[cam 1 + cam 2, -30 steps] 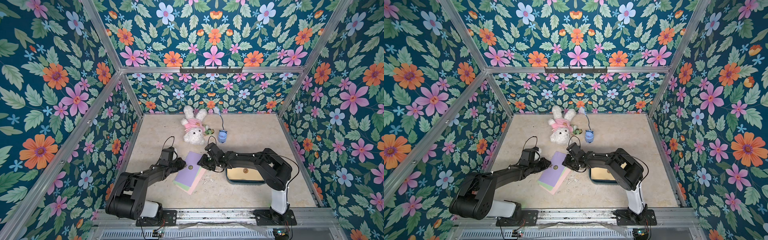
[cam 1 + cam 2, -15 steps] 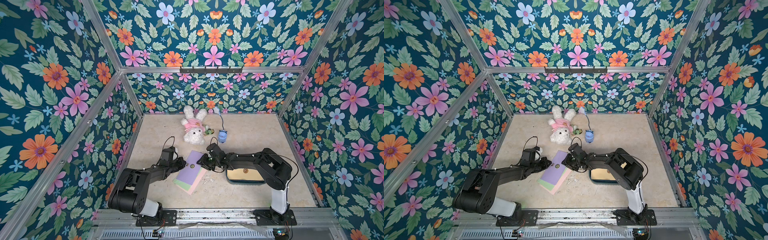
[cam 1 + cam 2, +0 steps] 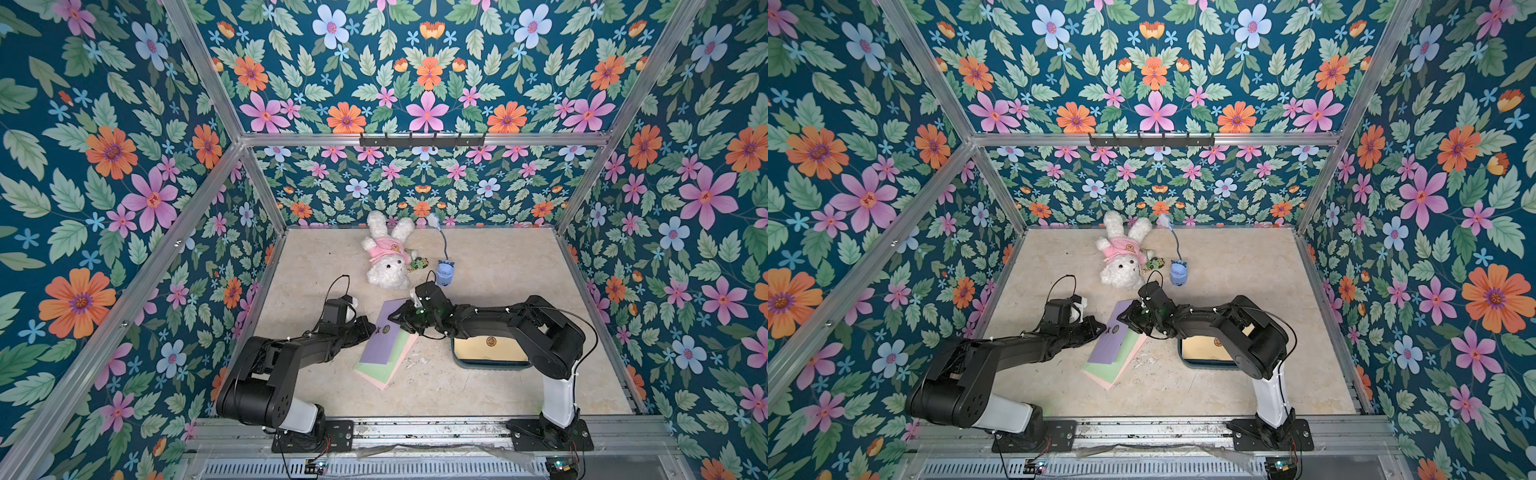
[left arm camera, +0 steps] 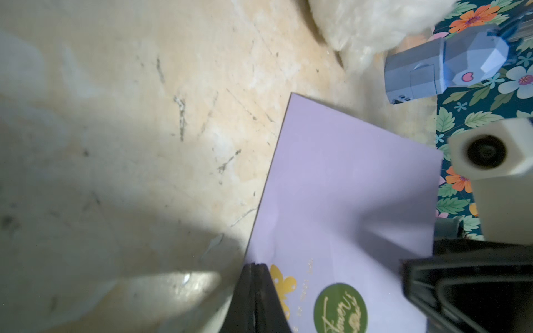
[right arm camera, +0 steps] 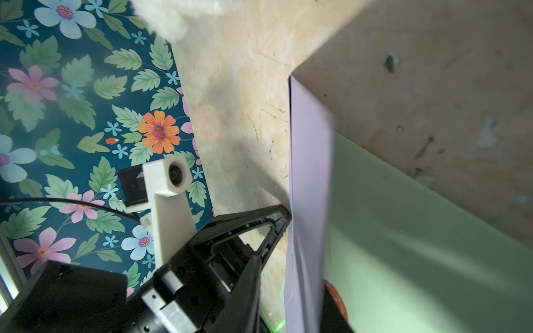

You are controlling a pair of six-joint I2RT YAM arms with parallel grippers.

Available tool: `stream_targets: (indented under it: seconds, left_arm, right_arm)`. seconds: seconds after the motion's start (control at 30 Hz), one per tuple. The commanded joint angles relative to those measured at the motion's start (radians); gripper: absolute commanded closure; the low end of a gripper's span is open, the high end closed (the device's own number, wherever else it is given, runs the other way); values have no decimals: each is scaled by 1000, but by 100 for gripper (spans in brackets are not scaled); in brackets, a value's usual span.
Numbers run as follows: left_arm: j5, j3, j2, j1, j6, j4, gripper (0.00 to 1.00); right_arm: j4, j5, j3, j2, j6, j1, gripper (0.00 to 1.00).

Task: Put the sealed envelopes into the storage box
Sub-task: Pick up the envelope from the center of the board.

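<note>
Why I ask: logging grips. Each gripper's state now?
Left gripper: shut at the edge of the flat lilac paper envelope.
Right gripper: astride that envelope; cannot tell.

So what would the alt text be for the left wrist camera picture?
A lilac envelope with a round green sticker over a beige table, black robot fingers closed on its edge. Past it are a white plush toy and a small blue toy.

The lilac envelope (image 3: 384, 338), with a round green seal, lies on top of the green envelope (image 3: 375, 368) and the pink envelope (image 3: 385, 380), long sides pointing to 1 o'clock. At their 3 o'clock, the dark teal storage box (image 3: 486, 366) holds a cream envelope (image 3: 478, 352)
</note>
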Motion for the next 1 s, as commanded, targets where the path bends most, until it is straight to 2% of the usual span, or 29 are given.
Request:
stream_targets:
  seconds: [0.0, 0.13, 0.27, 0.37, 0.53, 0.7, 0.83, 0.97]
  left_arm:
    - [30, -5, -24, 0, -20, -7, 81]
    - [14, 24, -114, 0, -13, -49, 68]
    - [-59, 112, -262, 3, 39, -213, 57]
    - [-38, 163, -375, 6, 74, -248, 50]
    - [172, 242, -490, 5, 146, -248, 42]
    - [402, 285, -539, 6, 186, -245, 37]
    - [510, 269, -558, 4, 165, -202, 37]
    - [598, 228, -569, 1, 95, -106, 36]
  right_arm:
    - [-24, -9, 12, 9, -27, 1, 83]
    - [-76, 26, 34, -28, -128, 2, 99]
    - [-96, 48, 26, -131, -310, 2, 100]
    - [-60, 39, -13, -243, -421, 2, 100]
    - [36, 44, -110, -478, -562, -1, 100]
    - [194, 45, -243, -667, -589, 0, 100]
    - [265, 31, -286, -737, -573, 0, 100]
    - [323, -30, -298, -752, -548, 0, 100]
